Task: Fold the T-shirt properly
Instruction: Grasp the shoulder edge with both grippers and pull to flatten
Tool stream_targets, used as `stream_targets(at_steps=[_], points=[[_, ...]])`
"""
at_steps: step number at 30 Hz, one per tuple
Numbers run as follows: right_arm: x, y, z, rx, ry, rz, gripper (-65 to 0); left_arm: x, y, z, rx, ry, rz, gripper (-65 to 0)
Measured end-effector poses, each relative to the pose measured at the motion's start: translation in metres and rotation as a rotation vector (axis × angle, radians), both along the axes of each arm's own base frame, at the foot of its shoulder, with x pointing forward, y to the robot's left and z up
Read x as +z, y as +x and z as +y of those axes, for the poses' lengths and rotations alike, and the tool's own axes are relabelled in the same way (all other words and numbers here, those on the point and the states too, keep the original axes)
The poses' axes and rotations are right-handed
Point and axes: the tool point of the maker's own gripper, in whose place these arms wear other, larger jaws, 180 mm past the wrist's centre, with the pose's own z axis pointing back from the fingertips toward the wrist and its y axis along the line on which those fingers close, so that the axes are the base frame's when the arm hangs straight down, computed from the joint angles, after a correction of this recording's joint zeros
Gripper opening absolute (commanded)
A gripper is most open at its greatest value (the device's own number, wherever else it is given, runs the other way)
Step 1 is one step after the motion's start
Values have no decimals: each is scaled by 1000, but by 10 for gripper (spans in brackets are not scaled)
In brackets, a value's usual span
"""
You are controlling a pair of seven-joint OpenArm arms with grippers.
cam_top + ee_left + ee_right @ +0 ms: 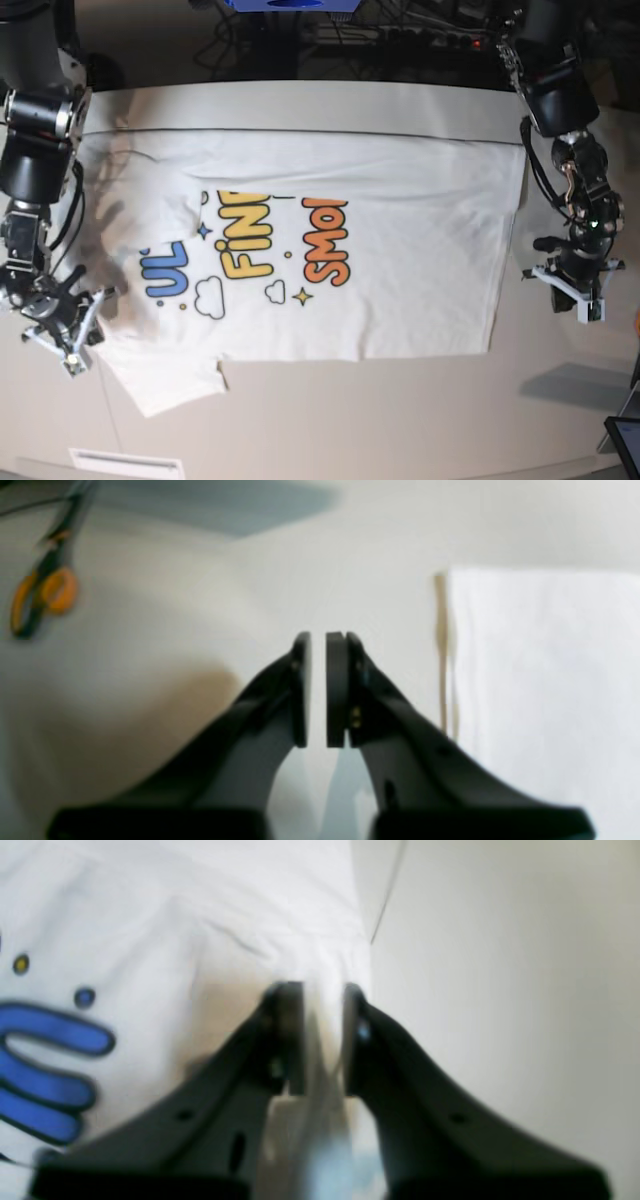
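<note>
Scissors [45, 587] lie beyond closed left end effector [318, 645]; right end effector [322, 990] hovers over T-shirt [400, 260].

A pale, off-white table [420, 400] carries the scene – its far edge runs across the top of the base view w/ dark cables behind it. Partly folded on it, print side up, lies the white T-shirt [420, 250], covering most of the tabletop; the hem sits toward the view's right, one short sleeve juts out at bottom left. Bare table shows along the near edge & on both sides of the shirt. In the left wrist view, orange-handled scissors [42, 597] lie on the table – well apart from the shirt's edge.
</note>
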Motion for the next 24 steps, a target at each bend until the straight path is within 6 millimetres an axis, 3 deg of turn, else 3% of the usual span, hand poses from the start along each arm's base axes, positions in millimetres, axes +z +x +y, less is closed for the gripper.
stream_targets(at_steps=[2,4,5,9,12,14,17,24], points=[[7,0,10,-40,-3,-70,-641,2,-4,-18,-19,-5,-40,-596],[2,-14,16,-33,-10,-83,-641,10,-4,-48,-82,-40,-113,-625],[-3,-25,14,-38,-23,-79,-641,10,-9,-53,-78,-41,-123,-650],[-28,-68,-1,-120,-116,29,-641,-3,-35,-55,-10,-27,-95,-650],[-16,-75,16,-97,-117,7,-641,-15,-46,-72,-4,-64,-83,-650],[-10,-85,10,-111,-154,14,-641,-24,-54,-82,-2,-95,-56,-650],[-19,-112,3,-130,-211,87,-641,-42,-76,-78,19,-78,52,-650],[-6,-139,-11,-227,-208,91,-641,-30,-102,-89,-8,-47,82,-650]])
